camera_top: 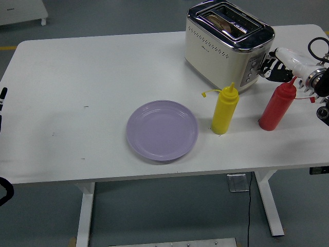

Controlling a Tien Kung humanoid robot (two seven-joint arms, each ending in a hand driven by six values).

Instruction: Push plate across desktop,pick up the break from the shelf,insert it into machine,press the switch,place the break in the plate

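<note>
Bread [222,21] sits low in toaster [229,43]; right robot hand [275,64], fingers curled at toaster's switch side, should press straight down

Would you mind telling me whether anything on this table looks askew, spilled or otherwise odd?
Nothing is spilled or toppled. The one small oddity is the squeeze bottles: their caps hang loose off the nozzles, the yellow one's to the left, the red one's to the right. The purple plate and toaster both sit upright and tidy.

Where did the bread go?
The bread sits low inside a slot of the toaster, at the table's far right in the head view, behind the yellow bottle.
</note>
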